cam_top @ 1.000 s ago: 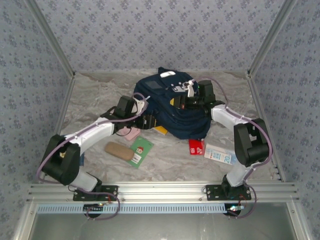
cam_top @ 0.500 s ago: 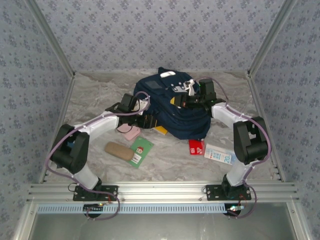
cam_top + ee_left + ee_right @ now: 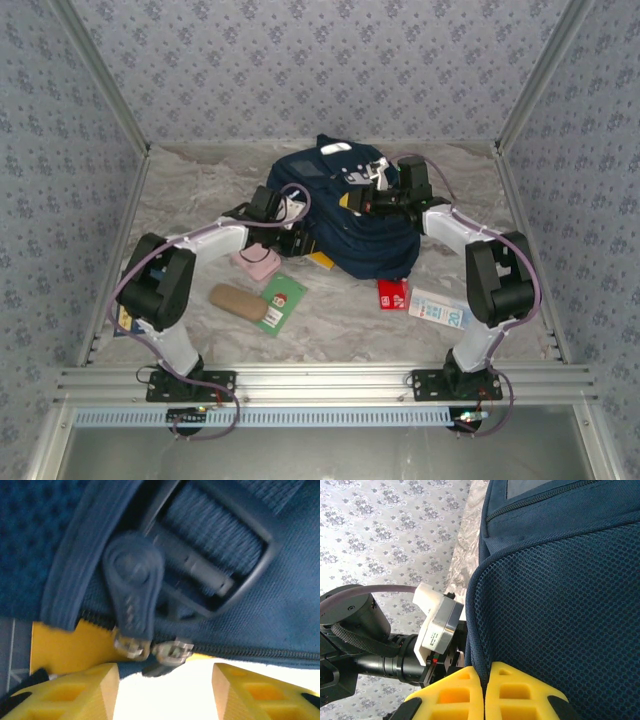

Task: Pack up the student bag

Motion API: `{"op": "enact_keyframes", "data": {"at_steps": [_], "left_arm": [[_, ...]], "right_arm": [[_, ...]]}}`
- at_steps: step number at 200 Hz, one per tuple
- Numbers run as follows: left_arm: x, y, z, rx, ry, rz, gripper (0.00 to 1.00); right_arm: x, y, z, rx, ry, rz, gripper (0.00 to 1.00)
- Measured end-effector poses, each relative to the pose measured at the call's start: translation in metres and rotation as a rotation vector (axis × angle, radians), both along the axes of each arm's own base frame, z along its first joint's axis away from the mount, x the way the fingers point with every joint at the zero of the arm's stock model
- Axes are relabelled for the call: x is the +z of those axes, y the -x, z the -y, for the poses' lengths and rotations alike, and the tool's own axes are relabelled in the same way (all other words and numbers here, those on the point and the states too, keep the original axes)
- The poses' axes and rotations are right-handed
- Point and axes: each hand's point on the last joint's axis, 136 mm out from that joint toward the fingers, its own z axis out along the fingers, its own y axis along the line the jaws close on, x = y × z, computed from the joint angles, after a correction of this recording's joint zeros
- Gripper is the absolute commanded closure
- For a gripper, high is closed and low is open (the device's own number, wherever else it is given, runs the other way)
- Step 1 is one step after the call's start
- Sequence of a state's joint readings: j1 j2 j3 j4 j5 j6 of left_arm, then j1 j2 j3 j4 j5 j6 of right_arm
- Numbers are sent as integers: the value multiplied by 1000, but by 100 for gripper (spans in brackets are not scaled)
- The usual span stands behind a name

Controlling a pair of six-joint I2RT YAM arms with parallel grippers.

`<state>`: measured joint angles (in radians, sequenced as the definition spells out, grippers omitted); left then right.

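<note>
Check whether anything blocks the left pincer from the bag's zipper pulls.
Nothing visible does. The left pincer is open, and the zipper pulls on the bag sit straight ahead of the gap between its fingers, with no object in between.

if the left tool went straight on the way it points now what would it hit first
Most likely the metal zipper pulls on the student bag: they sit just ahead of the left tool, in line with the gap between its open fingers. Depth is hard to judge this close.
</note>
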<state>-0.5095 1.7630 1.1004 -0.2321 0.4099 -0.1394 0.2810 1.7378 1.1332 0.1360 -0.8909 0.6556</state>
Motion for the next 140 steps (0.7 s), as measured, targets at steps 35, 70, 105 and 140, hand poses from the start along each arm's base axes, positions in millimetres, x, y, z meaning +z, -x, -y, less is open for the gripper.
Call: {"op": "enact_keyframes", "data": {"at_steps": [35,70,105,140], "left_arm": [[-3,-2,6,-40,-17,32,67],[-10,-5,3,-50,-52,49,82],[-10,-7,1,-53,-67,68,90],[-7,-8,1,-51,-67,78,93]], "right_arm": [[-1,-1,-1,3,-9,-7,100],[-1,-2,-2,3,-22,-11,100],[0,-4,-2,-2,-26,-8,100],[0,-5,-1,-5,-25,-7,100]]}}
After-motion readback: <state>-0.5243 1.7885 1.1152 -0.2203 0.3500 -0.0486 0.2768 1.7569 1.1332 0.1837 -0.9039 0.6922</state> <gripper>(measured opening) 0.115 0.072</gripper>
